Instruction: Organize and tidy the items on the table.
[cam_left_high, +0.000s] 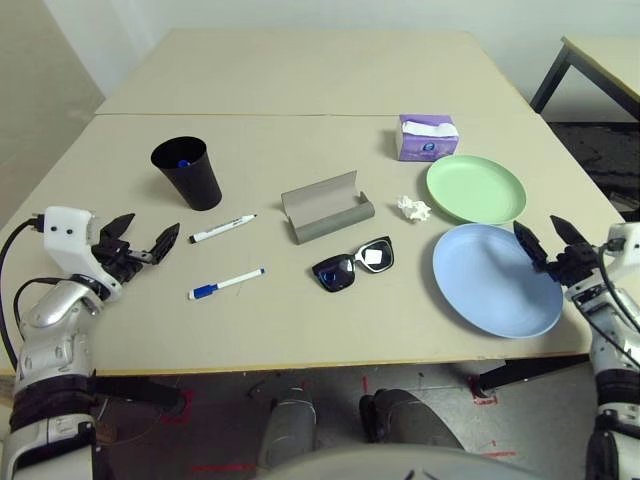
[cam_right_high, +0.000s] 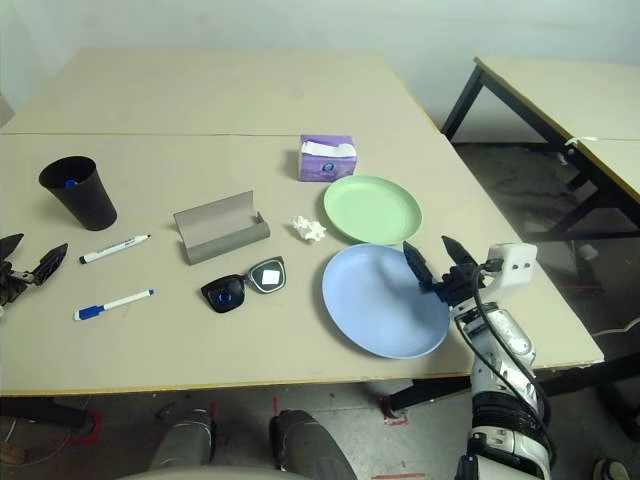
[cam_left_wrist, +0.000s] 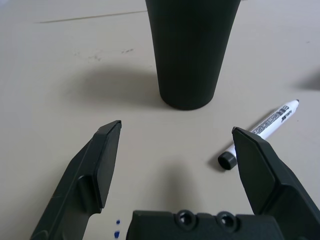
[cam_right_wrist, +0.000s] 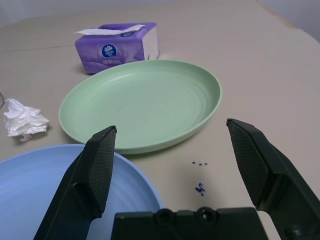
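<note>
Two grippers, both spread wide, both empty, one at each side of the table (cam_left_high: 300, 80).

Head view: left gripper (cam_left_high: 140, 243) low over the left edge, fingers aimed toward table centre. Black cup (cam_left_high: 187, 172) upright just beyond it, something small and blue inside. Black-cap marker (cam_left_high: 222, 229) lies near the cup's base, long axis slanted, tip toward the case, cap end toward the left gripper. Blue-cap marker (cam_left_high: 226, 284) nearer the robot, roughly parallel, cap at the left end, tip pointing right. Grey glasses case (cam_left_high: 326, 207) mid-table, open, lid up, long axis running left-right w/ a slight tilt. Sunglasses (cam_left_high: 353, 264) just in front of the case, folded, lenses up, long axis left-right, right end a bit farther away. Crumpled tissue (cam_left_high: 413, 208) betw. case and green plate (cam_left_high: 476, 188). Blue plate (cam_left_high: 497, 278) in front of the green one, rims nearly touching. Purple tissue box (cam_left_high: 427, 137) behind the green plate. Right gripper (cam_right_high: 432, 262) over the blue plate's right rim.

Left wrist view: open fingers (cam_left_wrist: 102, 160) frame the cup base; black-cap marker (cam_left_wrist: 262, 133) beside the right finger, cap end nearest.

Right wrist view: fingers (cam_right_wrist: 100, 165) apart above blue plate (cam_right_wrist: 45, 190); green plate, tissue box, tissue ahead.
</note>
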